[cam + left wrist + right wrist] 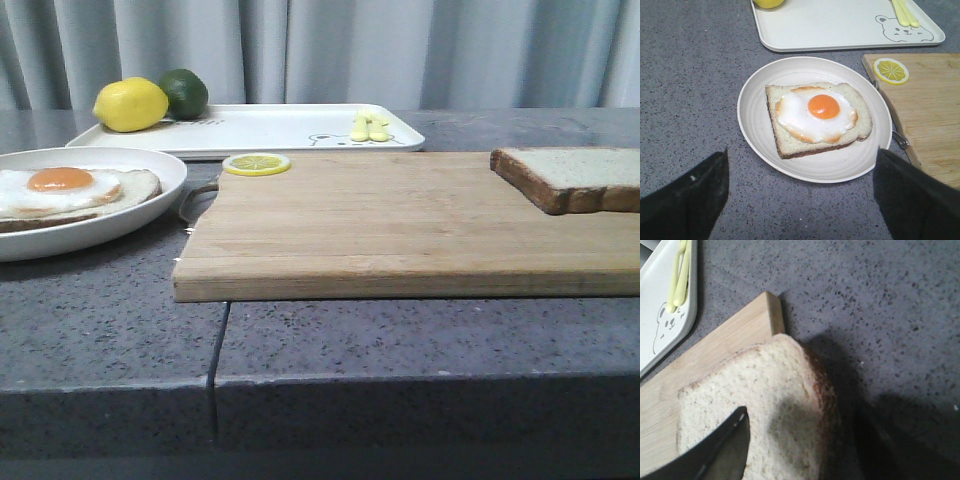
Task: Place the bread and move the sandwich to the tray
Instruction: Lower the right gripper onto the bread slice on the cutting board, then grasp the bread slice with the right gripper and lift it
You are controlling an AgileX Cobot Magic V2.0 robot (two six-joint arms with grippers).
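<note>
The bread (572,178) lies at the board's (400,225) far right corner under the right gripper (805,450), fingers apart, while the left gripper (800,200), fingers apart, hangs over the sandwich (817,117) on the plate (755,100) beside the tray (270,128).

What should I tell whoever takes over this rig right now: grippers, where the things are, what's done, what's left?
Left gripper: open and empty, hovering over the near side of the round plate.
Right gripper: open, straddling the bread, one finger over its top face; not yet closed on it.
Bread: lies flat at the right end of the cutting board.
Sandwich: only one slice with the fried egg, on the plate, uncovered.
Tray: behind the board, carrying a lemon, a lime and small yellow utensils, middle bare.
Done: nothing yet.
Left: grasp the bread, place it on the egg, move the sandwich to the tray.
</note>
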